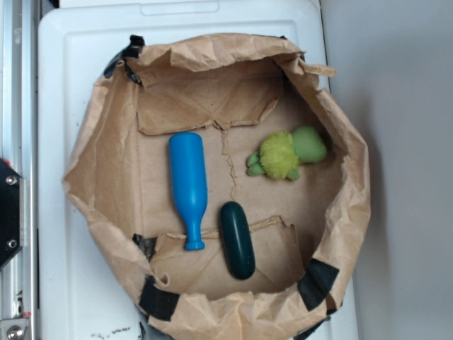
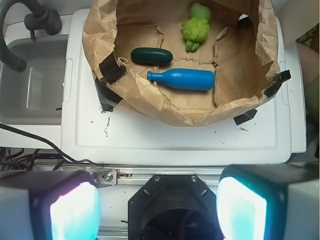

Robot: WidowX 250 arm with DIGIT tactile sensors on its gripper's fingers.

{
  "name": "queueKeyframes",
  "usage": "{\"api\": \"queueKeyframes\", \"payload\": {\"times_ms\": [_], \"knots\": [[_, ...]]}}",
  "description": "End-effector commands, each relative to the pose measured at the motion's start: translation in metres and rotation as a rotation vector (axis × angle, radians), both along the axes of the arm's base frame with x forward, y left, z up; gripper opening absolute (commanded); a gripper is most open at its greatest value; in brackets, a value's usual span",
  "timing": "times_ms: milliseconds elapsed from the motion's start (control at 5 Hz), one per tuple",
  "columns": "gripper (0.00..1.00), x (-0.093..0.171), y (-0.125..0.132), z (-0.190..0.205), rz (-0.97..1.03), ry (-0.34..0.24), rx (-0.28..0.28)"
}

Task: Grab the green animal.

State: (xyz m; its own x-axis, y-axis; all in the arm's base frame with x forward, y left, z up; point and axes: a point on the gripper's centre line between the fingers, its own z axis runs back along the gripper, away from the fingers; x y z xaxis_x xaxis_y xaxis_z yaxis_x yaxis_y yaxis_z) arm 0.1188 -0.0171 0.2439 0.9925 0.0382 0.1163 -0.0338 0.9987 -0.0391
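The green animal (image 1: 283,156) lies inside the paper bag (image 1: 99,156), apart from the blue pin (image 1: 188,187) and dark green capsule (image 1: 237,239). My tool (image 2: 159,205) hangs spread wide, empty, well short of the bag above the white worktop (image 2: 180,137).

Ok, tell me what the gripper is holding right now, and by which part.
Nothing. The gripper is open and empty, well away from the paper bag; the green animal lies untouched inside it.
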Motion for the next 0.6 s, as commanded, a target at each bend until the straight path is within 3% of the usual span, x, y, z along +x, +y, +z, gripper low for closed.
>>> {"api": "queueKeyframes", "payload": {"times_ms": [0, 200, 400], "knots": [[1.0, 0.0, 0.0, 0.0, 0.0, 0.0, 0.0], [1.0, -0.023, 0.004, -0.002, -0.022, -0.069, -0.056], [1.0, -0.043, 0.012, -0.016, -0.074, -0.144, -0.038]]}}
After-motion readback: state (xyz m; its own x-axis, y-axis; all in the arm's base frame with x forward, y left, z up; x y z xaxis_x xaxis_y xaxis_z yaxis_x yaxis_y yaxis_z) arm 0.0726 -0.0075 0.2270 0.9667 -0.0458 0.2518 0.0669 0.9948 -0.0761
